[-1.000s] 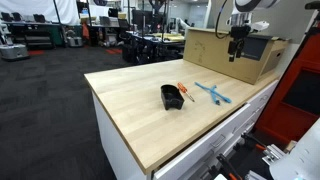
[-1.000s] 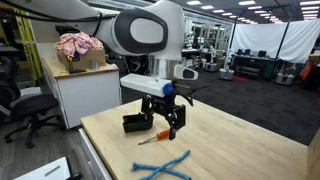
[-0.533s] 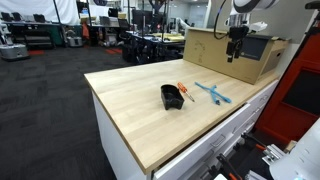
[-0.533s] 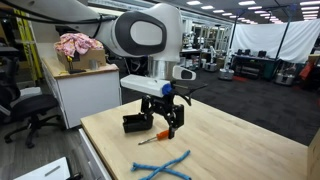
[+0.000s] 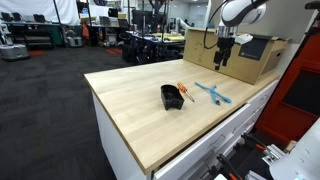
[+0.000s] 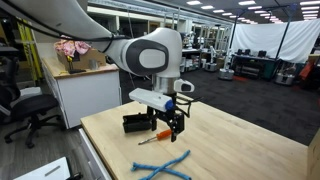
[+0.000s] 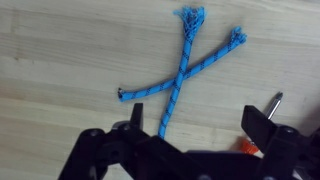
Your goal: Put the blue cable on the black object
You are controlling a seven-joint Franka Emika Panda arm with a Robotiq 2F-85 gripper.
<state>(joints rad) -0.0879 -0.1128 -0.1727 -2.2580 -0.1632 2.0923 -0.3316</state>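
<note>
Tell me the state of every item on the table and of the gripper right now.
blue cable: lying flat on the table, strands crossed in an X, not gripped
black object: sitting on the table, no cable on it
small orange-red tool: lying flat between the black object and the blue cable
gripper: open, empty, raised above the blue cable

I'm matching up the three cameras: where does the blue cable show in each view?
In an exterior view: the blue cable lies right of centre on the tabletop, right of the black object.
In an exterior view: the blue cable lies at bottom centre of the picture.
Wrist view: it lies upper centre, strands crossed.
Shared landmark: the orange-red item beside it, in all three views.
</note>
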